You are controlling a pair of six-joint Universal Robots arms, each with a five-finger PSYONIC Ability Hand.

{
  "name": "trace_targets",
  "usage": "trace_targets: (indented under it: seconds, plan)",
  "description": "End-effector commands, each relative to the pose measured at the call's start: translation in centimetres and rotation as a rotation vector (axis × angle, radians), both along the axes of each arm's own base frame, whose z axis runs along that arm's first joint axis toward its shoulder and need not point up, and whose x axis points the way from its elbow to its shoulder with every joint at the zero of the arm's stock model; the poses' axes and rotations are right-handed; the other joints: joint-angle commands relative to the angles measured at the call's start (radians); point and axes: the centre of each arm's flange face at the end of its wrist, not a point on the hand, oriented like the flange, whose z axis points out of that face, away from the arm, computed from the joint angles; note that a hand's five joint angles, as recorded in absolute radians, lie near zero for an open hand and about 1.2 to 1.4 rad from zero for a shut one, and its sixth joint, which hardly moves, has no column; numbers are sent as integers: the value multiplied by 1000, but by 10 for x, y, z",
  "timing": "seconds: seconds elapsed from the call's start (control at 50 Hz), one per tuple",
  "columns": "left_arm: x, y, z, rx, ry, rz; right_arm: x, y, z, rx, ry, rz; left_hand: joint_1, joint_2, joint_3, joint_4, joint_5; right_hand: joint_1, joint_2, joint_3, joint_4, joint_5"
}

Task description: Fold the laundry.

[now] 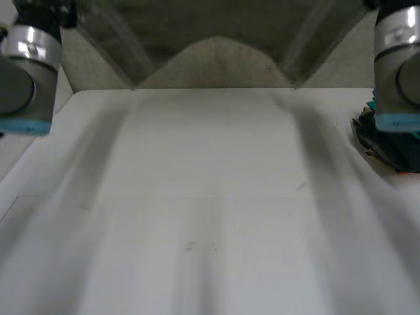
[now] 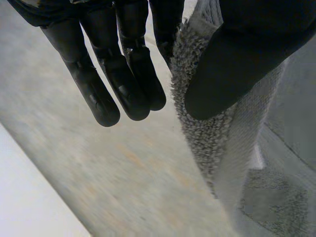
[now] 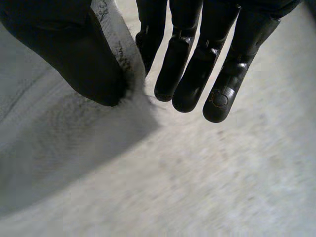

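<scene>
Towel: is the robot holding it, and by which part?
Yes. The left hand pinches the towel by an edge against its thumb; the right hand also pinches it by an edge.

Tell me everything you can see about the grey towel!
The towel is grey and looks like fluffy, loopy terry cloth. The left hand pinches one edge between its thumb and fingers, and the cloth hangs down from there in a narrow fold. The right hand pinches another bit of edge, and the cloth spreads out smoothly below its thumb. Its full shape can't be told.
</scene>
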Motion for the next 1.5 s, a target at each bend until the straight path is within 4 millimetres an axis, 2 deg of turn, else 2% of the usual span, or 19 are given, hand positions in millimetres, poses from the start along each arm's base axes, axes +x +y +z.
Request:
trace_targets:
  seconds: [0.02, 0.04, 0.06, 0.12, 0.22, 0.28, 0.4, 0.52, 0.6, 0.64, 0.72, 0.78, 0.94, 1.24, 1.34, 1.36, 1.38, 1.4, 1.5]
  plan:
    - [-3, 24, -109, 318, -111, -91, -3, 14, -102, 396, 115, 23, 263, 195, 202, 192, 263, 396, 217, 211, 204, 224]
    - [-3, 28, -121, 350, -120, -101, -4, 21, -126, 483, 145, 36, 263, 195, 202, 192, 263, 396, 217, 211, 204, 224]
    - [-3, 35, -137, 401, -136, -115, -4, 24, -137, 522, 160, 43, 263, 195, 202, 192, 263, 396, 217, 211, 204, 224]
    - [0, 45, -158, 472, -148, -126, -6, 38, -171, 646, 196, 82, 263, 195, 202, 192, 263, 396, 217, 211, 204, 224]
    - [10, 69, -196, 622, -175, -115, -9, 58, -195, 761, 223, 135, 263, 195, 202, 192, 263, 396, 217, 211, 204, 224]
    - [19, 90, -192, 688, -185, -101, -13, 74, -210, 860, 262, 145, 263, 195, 202, 192, 263, 396, 217, 211, 204, 224]
    - [40, 134, -171, 848, -231, -60, -34, 111, -196, 1079, 358, 115, 263, 195, 202, 192, 263, 396, 217, 211, 204, 224]
    - [58, 192, -166, 1161, -422, -42, -78, 163, -187, 1445, 560, 61, 263, 195, 202, 192, 263, 396, 217, 211, 204, 224]
    - [61, 223, -172, 1326, -578, -100, -88, 168, -186, 1455, 619, 45, 263, 195, 202, 192, 263, 396, 217, 211, 204, 224]
    - [60, 225, -172, 1322, -614, -115, -88, 165, -186, 1430, 618, 34, 263, 195, 202, 192, 263, 396, 217, 211, 204, 224]
    - [58, 210, -171, 1233, -624, -99, -86, 153, -184, 1356, 593, 14, 263, 195, 202, 192, 263, 396, 217, 211, 204, 224]
    - [53, 185, -170, 1124, -605, -73, -83, 136, -184, 1283, 523, -6, 263, 195, 202, 192, 263, 396, 217, 211, 204, 224]
    - [39, 126, -163, 943, -426, -48, -54, 74, -194, 1063, 428, -47, 263, 195, 202, 192, 263, 396, 217, 211, 204, 224]
    - [13, 20, -199, 722, -286, 76, -11, -21, -221, 694, 364, -64, 263, 195, 202, 192, 263, 396, 217, 211, 204, 224]
    - [6, 10, -216, 726, -286, 75, -5, -39, -240, 677, 359, -76, 263, 195, 202, 192, 263, 386, 206, 200, 193, 214]
    - [3, 11, -218, 726, -288, 67, -3, -40, -242, 674, 358, -74, 45, -22, -16, -26, 45, 20, -160, -166, -173, -153]
    - [-2, 11, -220, 712, -298, 61, 2, -40, -244, 668, 361, -62, -672, -739, -733, -743, -672, -825, -1005, -1011, -1018, -997]
    - [-5, 12, -219, 700, -299, 60, 5, -41, -243, 653, 351, -57, -959, -1026, -1020, -1030, -959, -825, -1005, -1011, -1018, -997]
    - [-14, 12, -197, 600, -267, 54, 7, -44, -227, 595, 259, -45, -955, -1023, -1016, -1026, -955, -825, -1005, -1011, -1018, -997]
